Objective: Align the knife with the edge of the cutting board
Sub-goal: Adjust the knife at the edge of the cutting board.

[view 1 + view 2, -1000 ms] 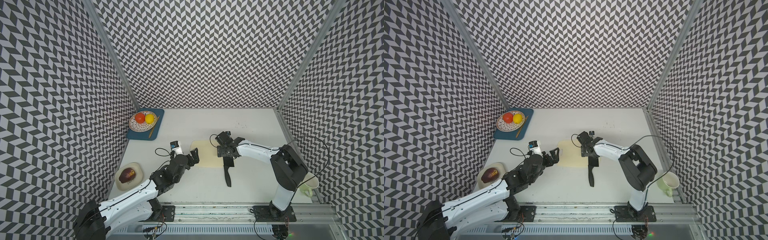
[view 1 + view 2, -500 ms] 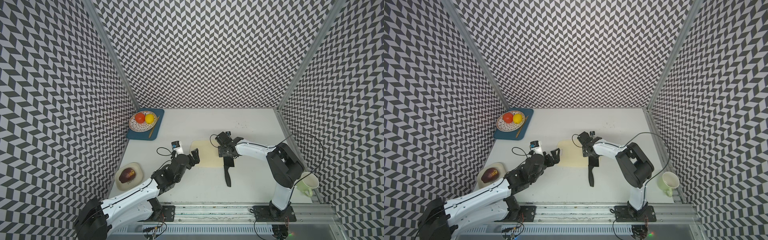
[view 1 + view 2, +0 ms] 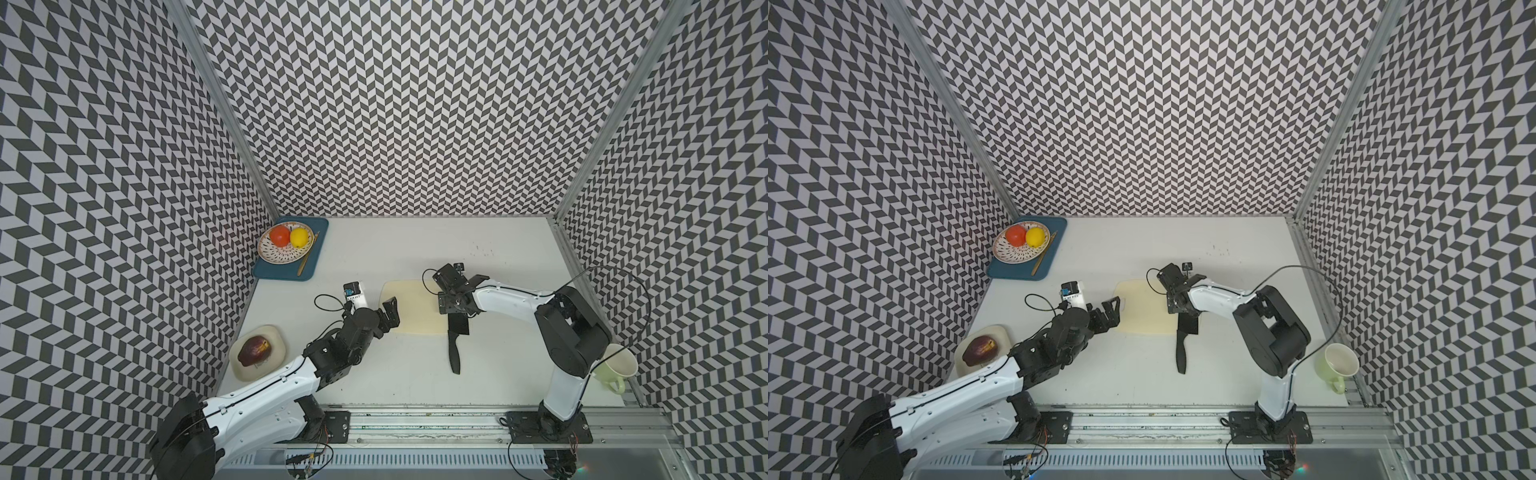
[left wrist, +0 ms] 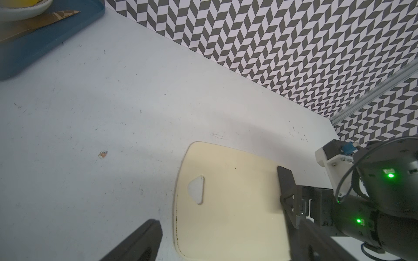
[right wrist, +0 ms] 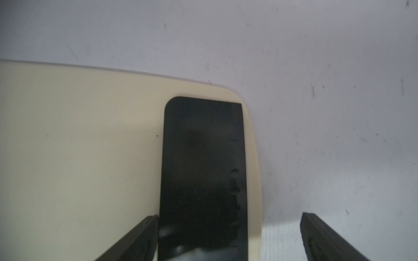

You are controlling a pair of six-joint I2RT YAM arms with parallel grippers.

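My right end effector (image 5: 228, 215), spread wide, straddles the knife (image 5: 201, 169), its blade lying along the right edge of the cutting board (image 5: 79, 146), handle overhanging toward the front edge of the surface (image 5: 316, 67); lifting off crookedly, I judge, could nudge the blade askew.

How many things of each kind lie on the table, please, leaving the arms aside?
Produce: 3 (red-orange piece, yellow piece, dark purple piece)
Dishes: 2 (patterned bowl, cream plate)
Utensils: 2 (black knife, tan utensil)
Cutting board: 1
Blue tray: 1
Green mug: 1
Total: 10
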